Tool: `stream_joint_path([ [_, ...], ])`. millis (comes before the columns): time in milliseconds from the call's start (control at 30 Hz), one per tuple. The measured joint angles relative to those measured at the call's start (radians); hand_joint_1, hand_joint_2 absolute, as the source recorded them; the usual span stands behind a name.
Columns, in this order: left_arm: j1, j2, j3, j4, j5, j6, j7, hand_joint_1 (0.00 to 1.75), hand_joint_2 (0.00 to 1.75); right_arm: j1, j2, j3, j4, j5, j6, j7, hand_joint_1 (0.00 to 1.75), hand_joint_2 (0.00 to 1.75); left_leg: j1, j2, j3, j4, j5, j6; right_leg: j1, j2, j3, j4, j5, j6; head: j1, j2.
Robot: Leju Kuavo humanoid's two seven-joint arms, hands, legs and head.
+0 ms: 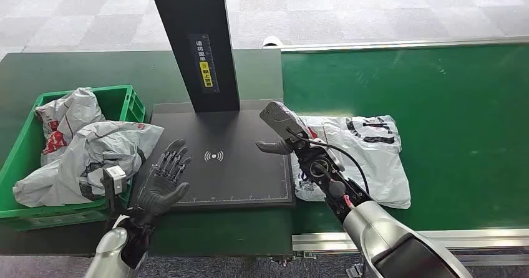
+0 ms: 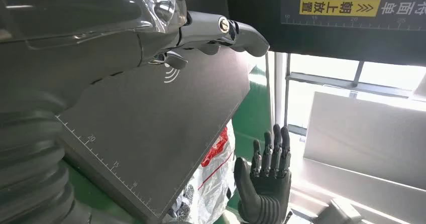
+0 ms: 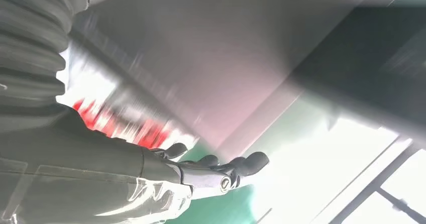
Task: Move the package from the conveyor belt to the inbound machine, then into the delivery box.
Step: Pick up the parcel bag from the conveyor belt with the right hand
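The white package [image 1: 362, 156] lies flat on the green conveyor belt [image 1: 461, 103] just right of the black inbound machine [image 1: 218, 159], the right hand [image 1: 281, 131] hovering open-fingered and empty over its left end, while the left hand [image 1: 163, 181] spreads empty beside the green delivery box [image 1: 25, 147].

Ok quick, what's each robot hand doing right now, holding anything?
Left robot hand: open, fingers spread, holding nothing, over the edge of the black scanner plate.
Right robot hand: open, holding nothing; it is by the white package.
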Motion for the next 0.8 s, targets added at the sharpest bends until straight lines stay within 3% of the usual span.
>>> stream_joint_path([
  [300, -0.001, -0.005, 0.000, 0.000, -0.006, -0.015, 0.017, 0.00, 1.75, -0.041, -0.051, 0.063, 0.050, 0.184, -0.238, 0.188, 0.00, 1.75, 0.000, 0.000, 0.000, 0.000, 0.000, 0.000, 0.000, 0.000, 0.000, 0.000, 0.000, 0.000, 0.000, 0.000],
  [400, -0.006, -0.006, 0.000, 0.002, -0.014, -0.019, 0.017, 0.00, 1.75, -0.050, -0.075, 0.073, 0.072, 0.243, -0.217, 0.310, 0.00, 1.75, 0.000, 0.000, 0.000, 0.000, 0.000, 0.000, 0.000, 0.000, 0.000, 0.000, 0.000, 0.000, 0.000, 0.000],
  [533, -0.024, -0.005, 0.000, 0.012, -0.021, -0.020, 0.021, 0.00, 1.75, -0.057, -0.100, 0.095, 0.098, 0.320, -0.114, 0.494, 0.00, 1.75, 0.000, 0.000, 0.000, 0.000, 0.000, 0.000, 0.000, 0.000, 0.000, 0.000, 0.000, 0.000, 0.000, 0.000],
  [800, -0.043, -0.006, 0.000, 0.030, -0.024, -0.020, 0.025, 0.00, 1.75, -0.067, -0.124, 0.116, 0.122, 0.353, -0.059, 0.563, 0.00, 1.75, 0.000, 0.000, 0.000, 0.000, 0.000, 0.000, 0.000, 0.000, 0.000, 0.000, 0.000, 0.000, 0.000, 0.000],
])
